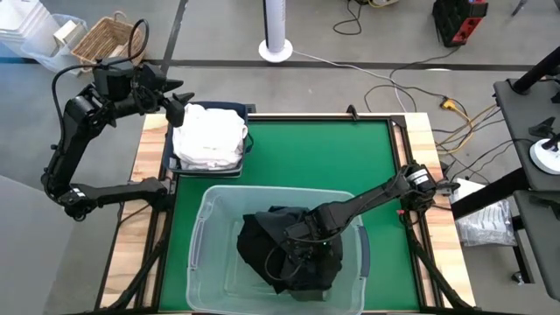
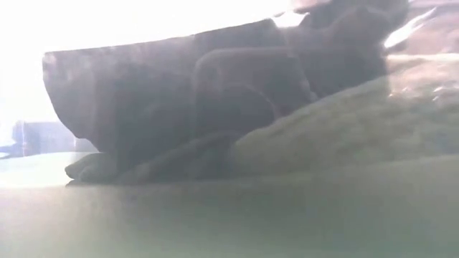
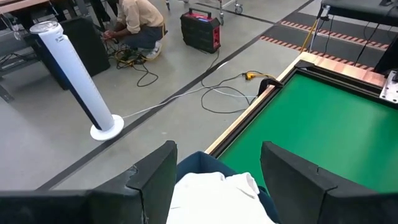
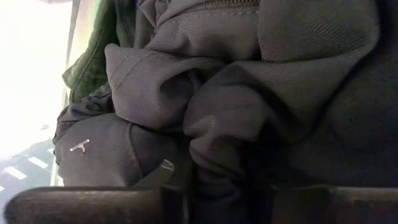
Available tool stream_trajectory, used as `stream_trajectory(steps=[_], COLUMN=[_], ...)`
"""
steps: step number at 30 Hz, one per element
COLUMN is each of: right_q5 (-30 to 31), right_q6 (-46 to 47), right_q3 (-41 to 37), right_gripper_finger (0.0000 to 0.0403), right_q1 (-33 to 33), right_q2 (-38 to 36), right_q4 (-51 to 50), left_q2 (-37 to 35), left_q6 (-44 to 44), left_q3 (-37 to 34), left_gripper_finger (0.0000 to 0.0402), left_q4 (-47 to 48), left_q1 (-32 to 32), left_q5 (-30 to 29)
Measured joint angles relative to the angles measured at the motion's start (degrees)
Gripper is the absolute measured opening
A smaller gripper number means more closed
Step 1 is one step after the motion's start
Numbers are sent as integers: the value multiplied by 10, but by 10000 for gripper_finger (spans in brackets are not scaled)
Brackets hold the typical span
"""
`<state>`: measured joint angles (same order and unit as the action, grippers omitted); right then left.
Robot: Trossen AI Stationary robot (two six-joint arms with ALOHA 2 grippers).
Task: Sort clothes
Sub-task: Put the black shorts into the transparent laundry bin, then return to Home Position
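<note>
Right gripper [image 1: 302,234] sunk in heap of black and dark green fabric garments [image 1: 289,249] inside clear plastic tub [image 1: 203,229]; whether fingers are apart or clamped on cloth cannot be told, tips being buried in folds. Left gripper [image 1: 179,109] held with fingers spread above white folded garments [image 1: 210,136] stacked in navy blue bin [image 1: 172,159]. Risks judged: fold snagged on finger and dragged out when arm is lifted; several dark pieces hauled up together; tub shifted on green table mat [image 1: 306,157].

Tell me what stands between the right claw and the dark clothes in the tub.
Nothing visible: the right claw is already down in the clear tub, pressed into the dark clothes.
</note>
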<state>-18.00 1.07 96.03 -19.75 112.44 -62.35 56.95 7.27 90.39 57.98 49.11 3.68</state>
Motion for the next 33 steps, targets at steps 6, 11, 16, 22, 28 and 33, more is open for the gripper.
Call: stream_trajectory(steps=[6, 11, 16, 22, 28, 33], right_q5=[11, 15, 21, 21, 19, 16], right_q6=[9, 23, 39, 66, 112, 150], right_q3=[1, 19, 73, 147, 231, 307], right_gripper_finger=[126, 170, 200, 219, 229, 223], right_q1=[0, 0, 0, -1, -5, -6], right_q2=[1, -1, -2, -2, -3, -3], right_q4=[1, -12, -59, -114, -182, -229], left_q2=[0, 0, 0, 0, 0, -1], left_q6=[1, 3, 4, 10, 13, 13], left_q3=[0, 0, 0, 0, 0, 0], left_gripper_finger=[210, 210, 210, 210, 210, 210], left_q4=[0, 0, 0, 0, 0, -1], left_q1=[0, 0, 0, 0, 0, 0], left_q5=[0, 0, 0, 0, 2, 4])
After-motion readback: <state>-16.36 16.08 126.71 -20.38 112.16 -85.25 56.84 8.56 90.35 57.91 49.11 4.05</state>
